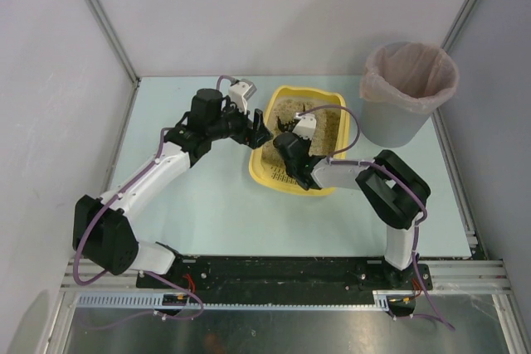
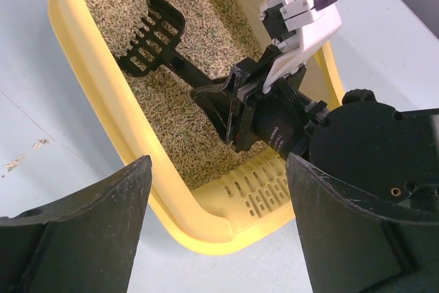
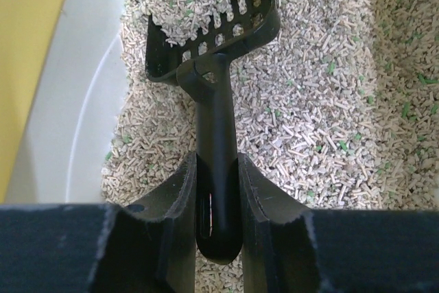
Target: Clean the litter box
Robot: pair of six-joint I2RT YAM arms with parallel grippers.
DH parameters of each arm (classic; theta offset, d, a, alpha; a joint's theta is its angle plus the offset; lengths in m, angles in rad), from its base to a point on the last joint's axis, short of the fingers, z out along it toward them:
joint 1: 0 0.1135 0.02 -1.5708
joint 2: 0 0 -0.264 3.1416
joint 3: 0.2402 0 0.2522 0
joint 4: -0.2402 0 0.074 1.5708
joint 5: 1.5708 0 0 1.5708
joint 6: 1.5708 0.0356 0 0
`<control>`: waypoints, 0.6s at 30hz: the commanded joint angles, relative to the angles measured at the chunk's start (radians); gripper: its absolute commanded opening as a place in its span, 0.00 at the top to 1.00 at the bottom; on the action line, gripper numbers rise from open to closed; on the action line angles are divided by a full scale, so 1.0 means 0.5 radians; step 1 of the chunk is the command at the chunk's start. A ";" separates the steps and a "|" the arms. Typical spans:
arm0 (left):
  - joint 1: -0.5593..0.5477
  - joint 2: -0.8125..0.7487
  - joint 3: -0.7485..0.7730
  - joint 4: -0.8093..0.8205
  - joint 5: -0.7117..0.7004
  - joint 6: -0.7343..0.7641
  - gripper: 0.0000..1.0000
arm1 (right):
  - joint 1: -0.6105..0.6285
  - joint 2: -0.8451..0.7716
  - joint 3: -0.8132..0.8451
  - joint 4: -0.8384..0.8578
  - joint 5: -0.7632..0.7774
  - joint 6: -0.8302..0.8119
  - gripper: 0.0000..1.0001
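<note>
The yellow litter box (image 1: pixel 328 94) holds beige litter and lies at the table's middle back. My right gripper (image 1: pixel 284 142) is inside it, shut on the handle of the black slotted scoop (image 3: pixel 217 135). The scoop head (image 3: pixel 206 25) rests on the litter with pellets in it. It also shows in the left wrist view (image 2: pixel 154 32). My left gripper (image 1: pixel 261 132) is open and empty at the box's left side. In the left wrist view (image 2: pixel 219 245) its fingers stand on either side of the corner by the slotted rim (image 2: pixel 267 186), without touching it.
A grey round bin (image 1: pixel 406 97) with a pinkish liner stands at the back right, beside the box. A few spilled litter grains (image 2: pixel 17 161) lie on the pale table left of the box. White walls close the back and the sides.
</note>
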State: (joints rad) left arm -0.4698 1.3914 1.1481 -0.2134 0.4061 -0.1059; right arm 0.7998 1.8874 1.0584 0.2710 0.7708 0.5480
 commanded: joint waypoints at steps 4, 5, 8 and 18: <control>0.010 -0.065 0.017 0.019 0.047 -0.009 0.17 | -0.035 0.011 -0.055 -0.244 0.131 0.039 0.95; 0.010 -0.065 0.017 0.016 0.047 -0.009 0.17 | -0.035 -0.025 -0.058 -0.251 0.127 0.009 0.93; 0.010 -0.071 0.020 0.019 0.056 -0.012 0.17 | -0.035 -0.081 -0.061 -0.263 0.109 -0.059 0.90; 0.010 -0.077 0.020 0.016 0.050 -0.018 0.17 | -0.127 -0.378 -0.055 -0.495 -0.164 -0.176 1.00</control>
State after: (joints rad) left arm -0.4698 1.3911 1.1481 -0.2134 0.4149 -0.1062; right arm 0.7746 1.8008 1.0401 0.1459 0.6865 0.4850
